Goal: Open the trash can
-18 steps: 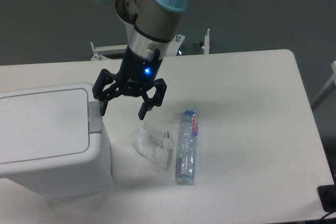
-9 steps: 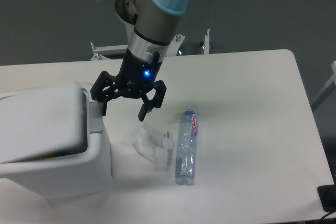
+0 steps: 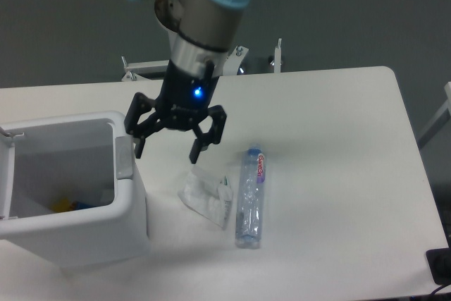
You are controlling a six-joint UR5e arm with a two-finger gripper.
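The white trash can (image 3: 127, 227) stands at the table's left front with its lid swung up to the left edge (image 3: 7, 167). Its inside shows, with a yellow and a blue item at the bottom. The grey push-tab (image 3: 124, 158) sits on its right rim. My gripper (image 3: 168, 144) hangs open just right of the tab, its left finger close above it and nothing between the fingers.
A crumpled white wrapper (image 3: 206, 195) lies on the table (image 3: 331, 139) under the gripper's right finger. A clear plastic bottle (image 3: 250, 197) lies lengthwise to its right. A metal bracket (image 3: 141, 70) stands behind the table's far edge.
The trash can's lid went from flat and shut to fully swung up at the left, baring the inside. The gripper stayed by the push-tab.
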